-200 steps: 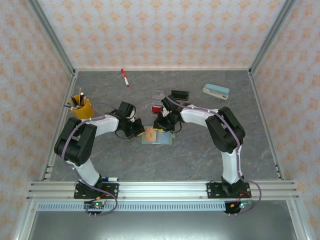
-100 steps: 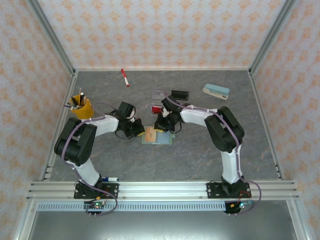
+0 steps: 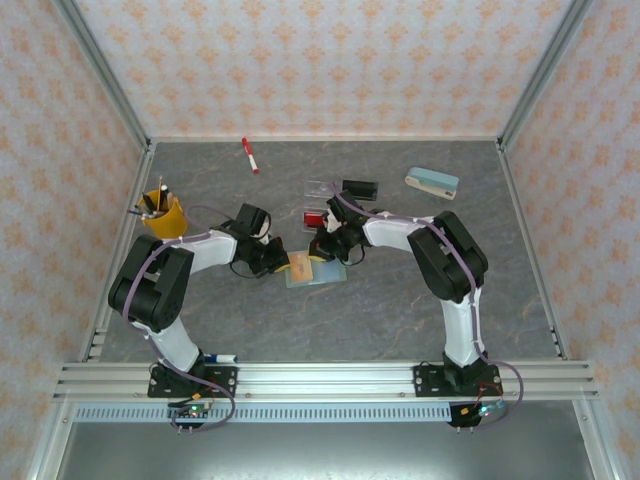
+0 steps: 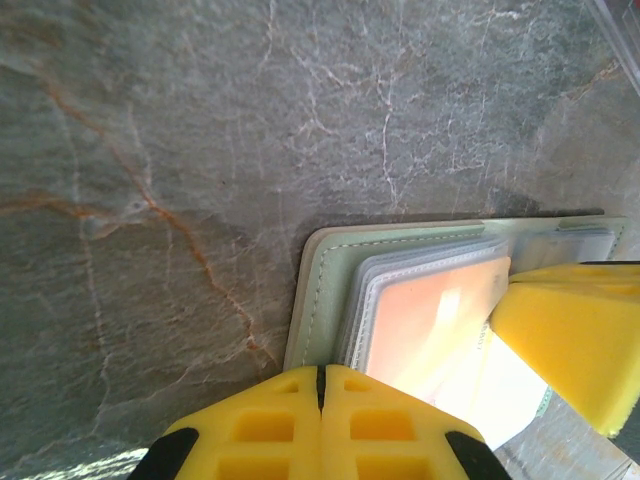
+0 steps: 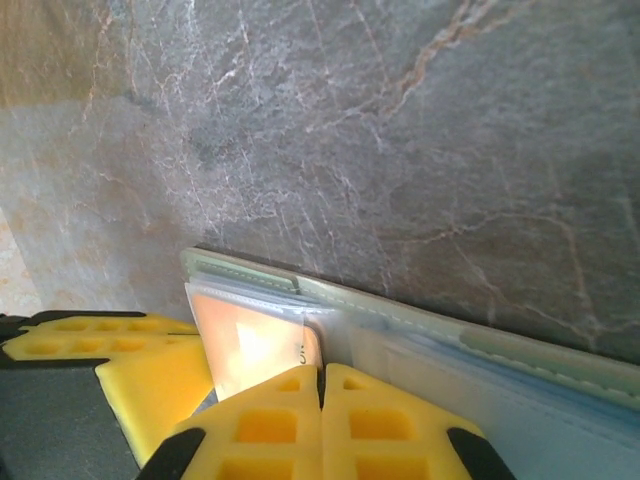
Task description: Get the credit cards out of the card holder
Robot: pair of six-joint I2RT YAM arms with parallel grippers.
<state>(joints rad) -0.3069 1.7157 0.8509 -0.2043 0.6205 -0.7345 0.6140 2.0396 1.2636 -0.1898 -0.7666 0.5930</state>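
Fingers of the right gripper are now pressing tight together, after standing a little apart a moment ago. Their tips are sitting on the far right corner of the tan-gold card. I cannot tell if they are pinching it or only pushing on it. The left gripper is staying clenched too, leaning on the card holder at its 9 o'clock edge. The card holder is lying open in the middle of the table, with the tan-gold card still tucked inside. The red card is lying out at 12 o'clock from it, so it looks like only one card is left to pull.
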